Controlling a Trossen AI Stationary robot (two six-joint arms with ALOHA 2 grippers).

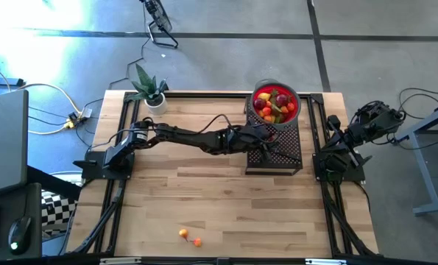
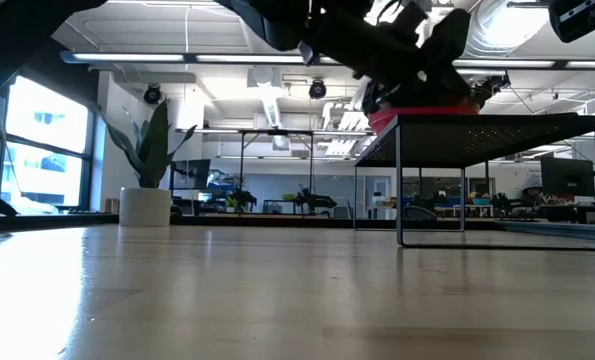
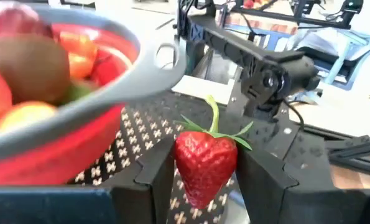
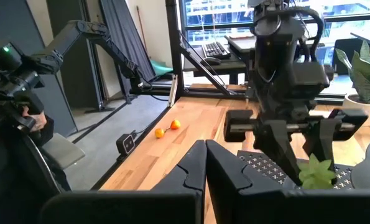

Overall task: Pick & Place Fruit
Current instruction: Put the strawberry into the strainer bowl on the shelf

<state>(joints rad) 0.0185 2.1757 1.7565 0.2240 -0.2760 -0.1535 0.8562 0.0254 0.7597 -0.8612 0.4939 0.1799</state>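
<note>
The left hand [image 3: 204, 177] reached across the counter [image 1: 226, 199] to the black perforated stand [image 1: 285, 151] near the far right corner, its two fingers [image 3: 153, 180] pinching a red toy strawberry [image 3: 205, 162] with a green leafy cap. The strawberry sat upright between the fingers, just beside the rim of the red bowl [image 1: 276, 103], which stood on the far end of the stand. The bowl had a grey rim and was heaped with red, orange, yellow and green fruit [image 1: 274, 104]. In the right wrist view the strawberry's green cap [image 4: 315, 171] showed below the left arm's wrist, above the stand's mesh. Two small orange fruits [image 1: 190, 237] lay on the bare wood close to the counter's near edge, left of its middle, touching or nearly so. A potted plant [image 1: 150, 90] in a white pot stood at the far left corner. The right hand [image 4: 204, 163] waited at the counter's right edge, its fingers pressed together and holding nothing.
</note>
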